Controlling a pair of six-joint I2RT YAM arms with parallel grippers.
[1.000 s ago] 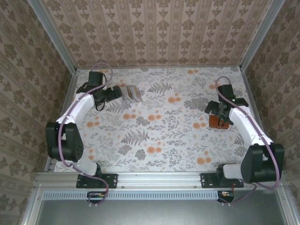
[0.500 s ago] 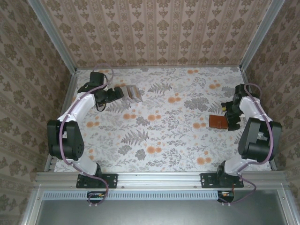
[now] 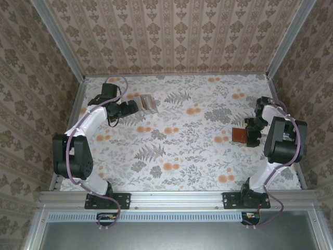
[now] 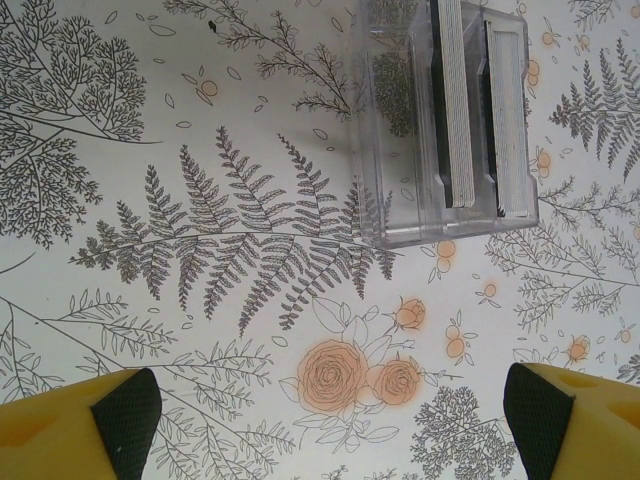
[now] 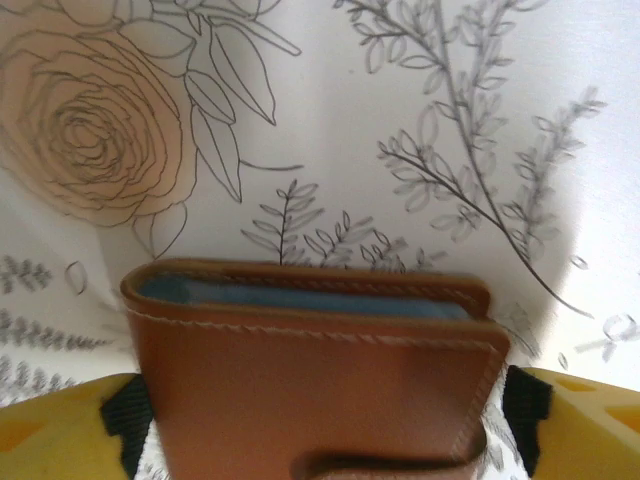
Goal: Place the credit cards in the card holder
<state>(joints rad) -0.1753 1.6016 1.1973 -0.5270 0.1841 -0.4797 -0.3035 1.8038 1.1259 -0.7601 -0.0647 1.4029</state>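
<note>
**Wallet between the right fingers, cards standing in a clear box**

Nearest in the top view, a ribbed aluminium rail [image 3: 177,199] is running along the bottom of the frame, carrying both arm bases. Beyond it, a smooth tabletop [image 3: 171,156] printed with grey ferns and orange roses is spreading across the middle.

At the right of that view the right arm is folding tightly back on itself. The right gripper [image 5: 322,420] is reaching down at the small, squarish, reddish-brown leather card holder [image 5: 320,390], which is lying flat on the print near the right edge. In the right wrist view the yellow fingers [image 5: 50,435], faced with black pads, are sitting in the lower corners of the frame, one at each side of the holder. Whether they are pressing on it or merely flanking it, I cannot tell. The leather is looking smooth and matte, pale stitching is following its rounded corners, and a light blue strip [image 5: 300,297] is showing inside the fold along its upper edge.

Farther up, at the upper left of the top view, the left gripper [image 4: 330,430] is hovering with its jaws spread wide and nothing between them. Near it, in the upper right of the left wrist view, a clear, hard plastic box [image 4: 395,150] is resting on the table. The thin, pale credit cards [image 4: 458,100] are standing on edge inside it in two packed stacks.

At the back, walls [image 3: 171,36] papered in a tan damask pattern are closing in the table.
</note>
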